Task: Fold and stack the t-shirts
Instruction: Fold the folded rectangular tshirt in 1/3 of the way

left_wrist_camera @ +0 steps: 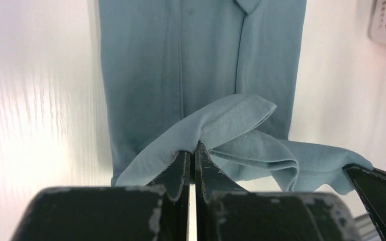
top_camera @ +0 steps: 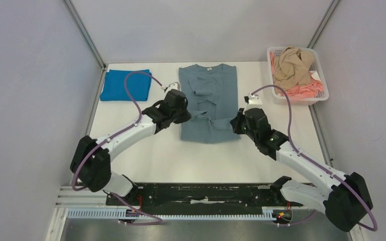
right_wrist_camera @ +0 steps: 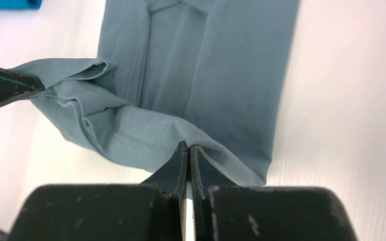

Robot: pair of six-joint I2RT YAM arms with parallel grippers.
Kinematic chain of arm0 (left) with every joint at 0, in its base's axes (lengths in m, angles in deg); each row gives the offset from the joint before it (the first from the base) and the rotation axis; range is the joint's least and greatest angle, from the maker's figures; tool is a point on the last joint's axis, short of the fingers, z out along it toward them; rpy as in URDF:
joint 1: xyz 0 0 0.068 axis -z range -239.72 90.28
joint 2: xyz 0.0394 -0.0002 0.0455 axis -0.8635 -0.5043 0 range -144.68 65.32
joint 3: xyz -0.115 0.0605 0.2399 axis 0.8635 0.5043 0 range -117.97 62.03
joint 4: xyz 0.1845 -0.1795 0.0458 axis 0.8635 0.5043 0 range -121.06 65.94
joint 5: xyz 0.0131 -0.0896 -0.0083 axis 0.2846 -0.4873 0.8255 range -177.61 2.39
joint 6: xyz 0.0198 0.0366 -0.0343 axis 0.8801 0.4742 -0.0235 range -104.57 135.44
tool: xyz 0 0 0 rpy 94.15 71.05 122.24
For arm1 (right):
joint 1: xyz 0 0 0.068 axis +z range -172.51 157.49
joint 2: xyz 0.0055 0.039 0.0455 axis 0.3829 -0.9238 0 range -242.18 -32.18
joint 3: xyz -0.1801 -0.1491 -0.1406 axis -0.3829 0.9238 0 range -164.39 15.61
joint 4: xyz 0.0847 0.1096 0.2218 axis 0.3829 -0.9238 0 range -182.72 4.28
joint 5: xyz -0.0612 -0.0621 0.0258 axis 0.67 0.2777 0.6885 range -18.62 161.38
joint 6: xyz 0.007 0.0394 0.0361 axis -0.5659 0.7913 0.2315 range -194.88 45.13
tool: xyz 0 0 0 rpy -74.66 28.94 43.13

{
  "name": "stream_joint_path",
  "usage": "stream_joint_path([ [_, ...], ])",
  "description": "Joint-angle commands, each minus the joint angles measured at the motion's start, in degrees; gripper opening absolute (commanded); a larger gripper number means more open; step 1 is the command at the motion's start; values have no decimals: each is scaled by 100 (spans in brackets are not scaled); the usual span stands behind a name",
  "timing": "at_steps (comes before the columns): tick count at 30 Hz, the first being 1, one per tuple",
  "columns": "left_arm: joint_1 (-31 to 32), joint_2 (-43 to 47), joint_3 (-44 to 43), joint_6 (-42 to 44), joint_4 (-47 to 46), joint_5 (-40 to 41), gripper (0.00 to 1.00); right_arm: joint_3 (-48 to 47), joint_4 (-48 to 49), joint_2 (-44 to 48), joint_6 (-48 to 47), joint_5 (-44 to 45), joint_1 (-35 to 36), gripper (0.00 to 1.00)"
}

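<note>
- A white table (top_camera: pixel 151 160) with a faint wood-grain surface fills the middle.
- A white lattice basket (top_camera: pixel 301 101) sits at its far right corner.
- Pale grey wall panels (top_camera: pixel 30 75) enclose three sides, joined by metal corner posts (top_camera: pixel 85 32).
- A black base plate (top_camera: pixel 196 193) runs along the near edge, with a white slotted cable duct (top_camera: pixel 181 213) just in front of it.

Table (top_camera: pixel 151 160): was white and smooth.
Far left: bright blue t-shirt (top_camera: pixel 125 85) lay folded.
Centre: grey-blue t-shirt (top_camera: pixel 208 93) lay lengthwise, near hem raised.
Far right: white basket (top_camera: pixel 301 101) stood.
</note>
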Motion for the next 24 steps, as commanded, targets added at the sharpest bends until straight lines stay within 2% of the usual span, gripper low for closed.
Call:
stream_joint_path([
  [1, -389, -627, -668, 507, -336, -340, 2, -536, 722, -519, -301, -151, -486, 0],
  [9, -933, -1631, -1571, 713, -302, -557, 2, -1208, 1134, -1652, -902, -701, -1089, 0],
  [19, -1269, -2539, -2282, 864, -114, -536, 2, -1895, 1358, -2974, -1074, -1106, -1512, 0],
  [22, -1351, -3030, -2707, 868, 24, -664, 5, -2147, 1379, -3403, -1012, -1064, -1647, 4],
  [24, -1438, -3353, -3019, 828, 172, -709, 12, -2424, 1418, -3816, -951, -954, -1762, 9],
])
